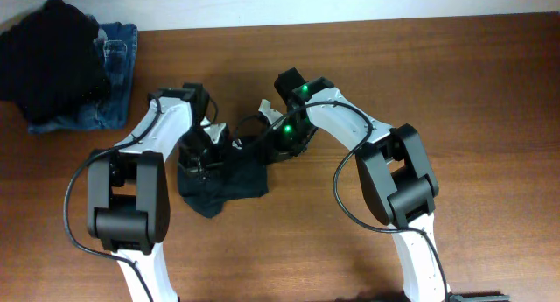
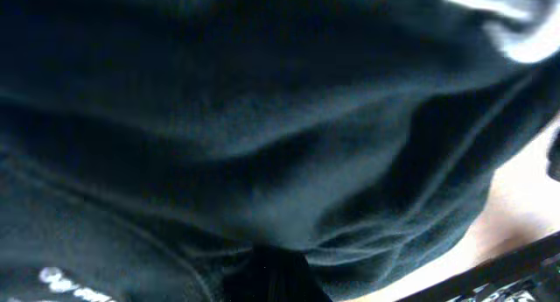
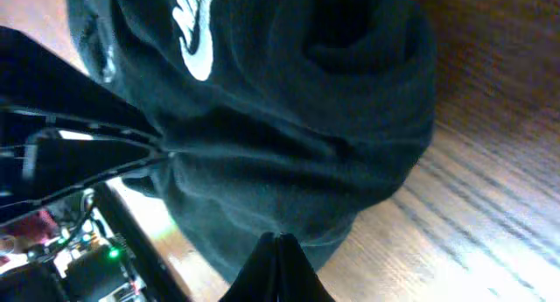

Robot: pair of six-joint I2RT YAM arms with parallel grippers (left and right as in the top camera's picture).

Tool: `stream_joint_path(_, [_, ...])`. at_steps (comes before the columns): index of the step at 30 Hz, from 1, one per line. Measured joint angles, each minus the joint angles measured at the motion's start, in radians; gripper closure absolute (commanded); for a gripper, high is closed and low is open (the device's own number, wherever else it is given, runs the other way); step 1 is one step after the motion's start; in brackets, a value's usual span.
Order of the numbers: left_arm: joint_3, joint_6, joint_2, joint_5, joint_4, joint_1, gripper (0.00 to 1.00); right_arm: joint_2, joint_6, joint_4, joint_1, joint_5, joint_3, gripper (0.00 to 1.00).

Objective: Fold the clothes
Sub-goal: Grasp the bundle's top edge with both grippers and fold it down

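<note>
The shirt (image 1: 229, 181) lies bunched up in a dark heap near the middle of the table (image 1: 455, 74). It is not spread flat. One corner sticks out toward the front edge of the table.

The left gripper (image 1: 203, 153) is down on the left side of the heap. In its own camera, dark cloth fills almost the whole view. The folds run together at the bottom, where the fingers (image 2: 273, 271) show as a dark shape pinched on the cloth. It is dim there, so the pinch is hard to see well.

The right gripper (image 1: 278, 144) is down on the right side of the heap, at its top edge. In its own camera the two fingers (image 3: 280, 258) are pressed tight together with the edge of the shirt caught between them. A white print (image 3: 194, 26) shows on the cloth above. Bare wood shows to the right of the shirt.

The two grippers are near each other, with the heap between them.

In the far left corner of the table sits a black pile (image 1: 48, 57) of cloth. It lies on top of blue jeans (image 1: 118, 70), well apart from the shirt.
</note>
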Motion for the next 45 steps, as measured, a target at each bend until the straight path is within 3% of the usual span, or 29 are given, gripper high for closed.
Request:
stream_joint_path(13, [-0.011,-0.004,-0.004,-0.037,0.005,0.000,0.93,0.000,0.013,-0.048,0.031,-0.066,0.000,0.96])
stream_joint_path(24, [-0.012,-0.004,-0.004,-0.044,0.005,0.000,0.98,0.000,0.245,-0.012,0.175,0.173,0.000,0.96])
stream_joint_path(35, [-0.015,-0.007,-0.004,-0.048,0.005,0.000,0.99,-0.005,0.409,0.005,0.176,0.263,-0.038,0.96])
stream_joint_path(45, [-0.015,-0.007,-0.004,-0.090,-0.004,0.000,0.99,-0.023,0.472,0.009,0.149,0.243,-0.079,0.96])
